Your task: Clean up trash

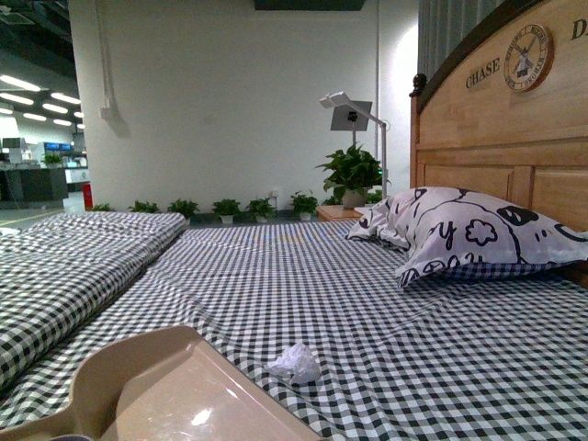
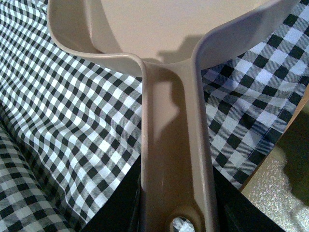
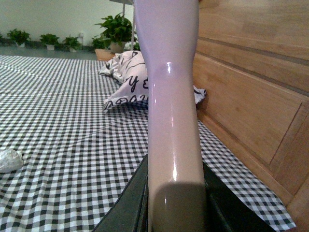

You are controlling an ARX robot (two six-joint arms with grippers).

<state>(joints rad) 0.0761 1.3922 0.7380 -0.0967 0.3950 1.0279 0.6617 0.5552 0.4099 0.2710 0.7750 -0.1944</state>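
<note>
- Left gripper [image 2: 177,212]: jaws clenched on the dustpan [image 2: 169,29] handle.
- Right gripper [image 3: 176,208]: jaws clamped round a pale handle [image 3: 171,96]; its working end is out of view.
- Paper wad [image 1: 295,364]: lies on the bed [image 1: 386,303], just beside the pan's edge and outside it.
- Risk: a hard sweep could flick the light wad past the pan, or the soft sheet could let it slip under the lip.

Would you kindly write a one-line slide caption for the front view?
Crumpled white paper wad on a checked bed sheet, near the beige dustpan, patterned pillow by the wooden headboard.
</note>
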